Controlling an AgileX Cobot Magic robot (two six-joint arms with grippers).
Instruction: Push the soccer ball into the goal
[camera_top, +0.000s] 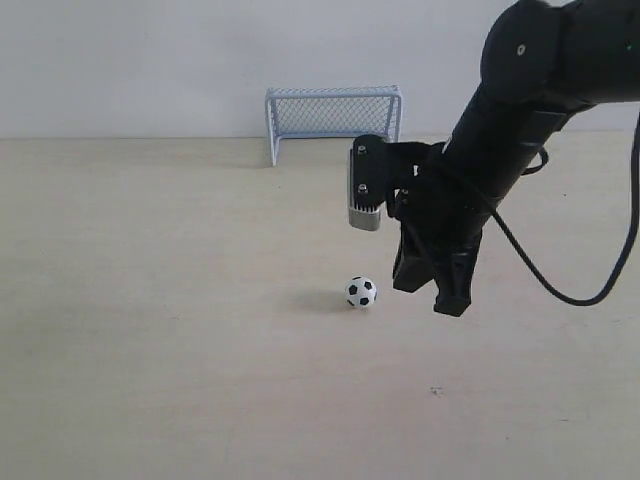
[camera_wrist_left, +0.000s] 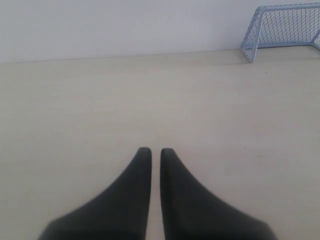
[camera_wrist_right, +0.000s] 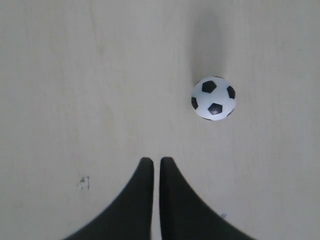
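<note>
soccer ball (camera_top: 361, 292) sits just left of the right gripper (camera_top: 430, 296), not touching. goal (camera_top: 333, 112) stands at the back wall (camera_top: 150, 60), long axis left-right, mouth facing the ball. both it and the left gripper (camera_wrist_left: 155, 150) are nearly closed, empty.

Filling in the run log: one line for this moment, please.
right gripper: shut, near soccer ball, not touching | left gripper: shut, holding nothing | goal: no ball inside

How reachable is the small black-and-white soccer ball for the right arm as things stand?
Probably yes: the right gripper hangs close to the small black-and-white soccer ball, jaws shut. Only bare pale tabletop lies between them, with nothing blocking.
</note>
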